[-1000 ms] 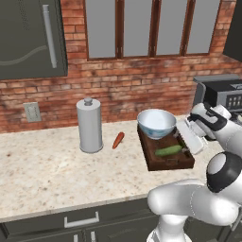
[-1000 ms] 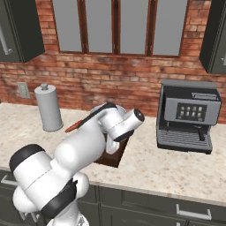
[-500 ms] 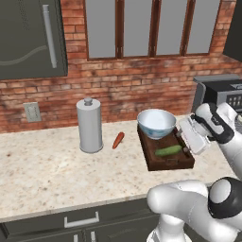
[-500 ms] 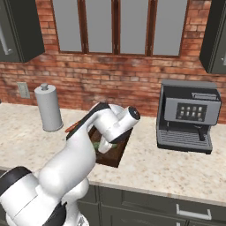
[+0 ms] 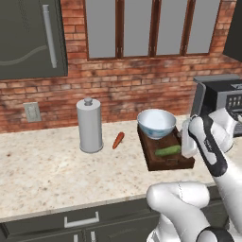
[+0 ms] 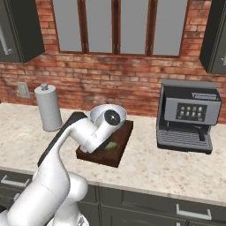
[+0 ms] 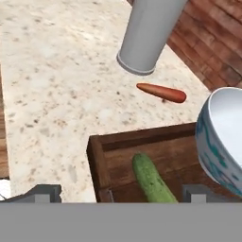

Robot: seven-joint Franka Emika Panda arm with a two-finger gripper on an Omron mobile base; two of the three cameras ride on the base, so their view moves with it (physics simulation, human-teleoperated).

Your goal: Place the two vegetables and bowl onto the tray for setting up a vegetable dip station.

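With the cucumber (image 7: 150, 177) and bowl (image 5: 156, 123) already on the tray (image 5: 152, 156), the spread, empty claw (image 7: 120, 193) faces the carrot (image 5: 117, 140), which lies on the counter beside the tray, probably next.

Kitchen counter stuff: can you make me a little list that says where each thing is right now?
tray: dark brown rectangular wooden tray on the speckled stone counter
bowl: white bowl with pale blue pattern, on the tray's back end
cucumber: small dark green cucumber, lying in the tray
carrot: small orange-red carrot, on the counter between tray and tall grey canister
gripper: two-finger gripper, open, holding nothing, above the cucumber
left to do: carrot
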